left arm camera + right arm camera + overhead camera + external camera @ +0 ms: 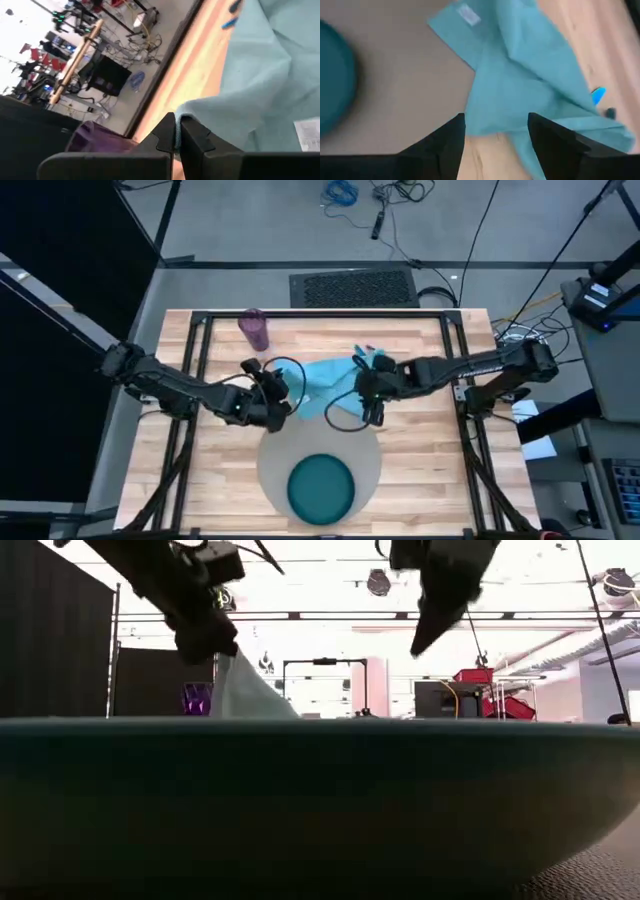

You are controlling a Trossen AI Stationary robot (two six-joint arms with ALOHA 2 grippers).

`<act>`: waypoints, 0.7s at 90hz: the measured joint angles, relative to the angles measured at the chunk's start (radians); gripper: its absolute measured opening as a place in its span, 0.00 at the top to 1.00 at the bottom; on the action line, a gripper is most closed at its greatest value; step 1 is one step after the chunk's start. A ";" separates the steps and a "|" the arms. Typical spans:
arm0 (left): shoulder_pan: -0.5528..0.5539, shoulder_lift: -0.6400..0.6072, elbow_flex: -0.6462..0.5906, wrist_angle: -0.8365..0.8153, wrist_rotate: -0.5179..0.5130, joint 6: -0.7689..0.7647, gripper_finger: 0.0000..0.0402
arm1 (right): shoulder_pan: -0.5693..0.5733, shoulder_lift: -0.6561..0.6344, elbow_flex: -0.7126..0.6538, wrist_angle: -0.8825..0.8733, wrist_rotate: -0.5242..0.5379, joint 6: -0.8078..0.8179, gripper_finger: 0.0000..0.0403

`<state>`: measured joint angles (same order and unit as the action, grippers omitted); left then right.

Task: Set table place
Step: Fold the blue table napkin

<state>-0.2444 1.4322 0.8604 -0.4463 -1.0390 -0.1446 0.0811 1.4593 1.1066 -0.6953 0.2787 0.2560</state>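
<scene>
Two grippers at frame centre working the napkin [322, 383] step: left gripper [284, 402] pinching the cloth's edge shut, right gripper [368, 406] spread open above it, just over the mat [272, 465]; next, probably dragging it flat beside the plate [321, 487].

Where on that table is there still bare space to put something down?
Bare table lies right of the mat, and left of it by the frame. The middle is crowded: the left tool pinches the napkin, the open right tool hovers beside it, and the cup stands behind.
</scene>
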 joint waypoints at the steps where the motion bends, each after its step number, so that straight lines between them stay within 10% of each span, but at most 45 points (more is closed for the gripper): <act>1: 0.003 0.000 -0.004 0.012 0.008 0.008 1.00 | -0.003 0.000 -0.010 0.012 0.004 -0.002 0.52; 63: 0.081 0.001 -0.020 0.079 0.107 0.056 1.00 | -0.027 0.213 -0.180 0.269 -0.077 -0.010 0.53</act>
<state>-0.1635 1.4330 0.8402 -0.3672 -0.9317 -0.0889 0.0544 1.6723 0.9264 -0.4267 0.2020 0.2459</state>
